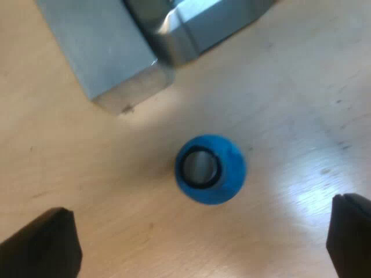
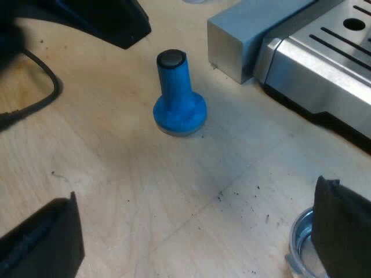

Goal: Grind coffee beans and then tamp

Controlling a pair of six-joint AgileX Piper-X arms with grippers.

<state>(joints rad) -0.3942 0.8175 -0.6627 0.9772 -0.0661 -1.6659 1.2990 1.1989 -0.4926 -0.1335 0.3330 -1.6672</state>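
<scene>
Blue tamper (image 1: 210,169) stands upright on the wooden desk (image 1: 116,202) by the machine's (image 1: 203,26) corner, ungrasped. Left gripper (image 1: 195,237) hangs over it, fingers wide apart, empty; right gripper (image 2: 191,236) equally spread, empty, beside the metal holder (image 2: 295,243). Scattered grounds (image 2: 222,195) suggest grinding is done; tamping remains.

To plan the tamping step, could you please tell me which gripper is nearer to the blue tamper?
Left. The left gripper hangs open directly above the upright blue tamper. The right gripper sits open farther off over the table, by a round metal rim.
</scene>
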